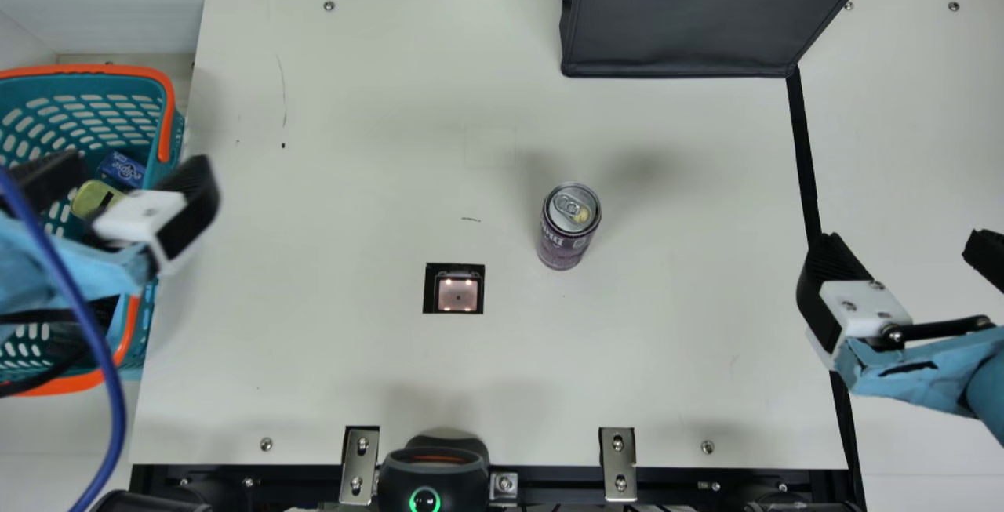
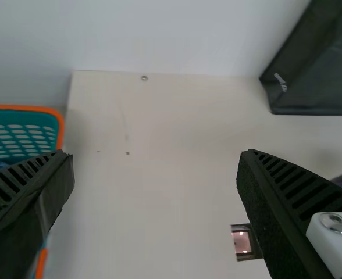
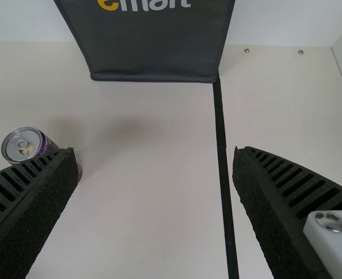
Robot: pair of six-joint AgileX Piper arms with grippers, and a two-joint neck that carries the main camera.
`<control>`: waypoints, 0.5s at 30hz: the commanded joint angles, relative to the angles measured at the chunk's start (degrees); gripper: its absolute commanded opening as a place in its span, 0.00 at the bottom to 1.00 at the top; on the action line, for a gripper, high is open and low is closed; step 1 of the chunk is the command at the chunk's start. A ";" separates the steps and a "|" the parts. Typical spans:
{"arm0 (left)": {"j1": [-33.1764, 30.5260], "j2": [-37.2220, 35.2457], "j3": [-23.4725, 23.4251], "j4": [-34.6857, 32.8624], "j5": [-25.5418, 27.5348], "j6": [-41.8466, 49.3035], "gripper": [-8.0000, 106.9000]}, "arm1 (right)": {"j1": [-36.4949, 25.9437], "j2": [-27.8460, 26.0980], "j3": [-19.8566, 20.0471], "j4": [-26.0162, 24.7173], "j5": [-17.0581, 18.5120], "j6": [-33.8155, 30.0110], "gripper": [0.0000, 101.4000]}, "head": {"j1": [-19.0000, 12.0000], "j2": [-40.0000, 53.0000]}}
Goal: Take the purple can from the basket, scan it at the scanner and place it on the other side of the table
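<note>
In the main view the purple can (image 1: 565, 231) stands upright on the counter (image 1: 353, 143), between the scanner window (image 1: 457, 295) and the black strip (image 1: 804, 151). My left claw (image 1: 135, 165) hangs over by the basket (image 1: 94, 69), wide open and empty; my right claw (image 1: 900, 241) is out by the strip, also wide open and empty. I can't tell whether the scan has registered; if it has, I'd carry the can across with the right claw. I'd come in spread wide, one finger each side, centred and low enough for a firm hold, then squeeze gently to avoid denting it. A knock near the top could tip it, so I'd lift straight up and set it down level
</note>
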State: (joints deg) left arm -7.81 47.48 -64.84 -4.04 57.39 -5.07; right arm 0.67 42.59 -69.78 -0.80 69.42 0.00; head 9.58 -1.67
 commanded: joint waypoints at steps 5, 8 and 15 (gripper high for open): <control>2.16 -1.13 -2.12 2.77 3.22 0.28 0.85 | 0.00 0.00 0.00 0.00 -0.13 0.00 0.94 | -1.66 0.09; 2.16 -1.13 -2.12 2.74 3.38 0.28 0.85 | 0.00 0.00 0.00 0.00 -0.13 0.00 0.94 | -1.66 0.09; 2.16 -1.13 -2.12 2.74 3.60 0.28 0.85 | 1.77 0.48 0.31 0.26 0.01 -1.25 0.94 | -1.66 0.09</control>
State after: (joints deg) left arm -5.65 46.36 -66.95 -1.29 61.00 -4.79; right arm 1.91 42.87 -69.64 -0.72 69.29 -0.77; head 9.58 -1.67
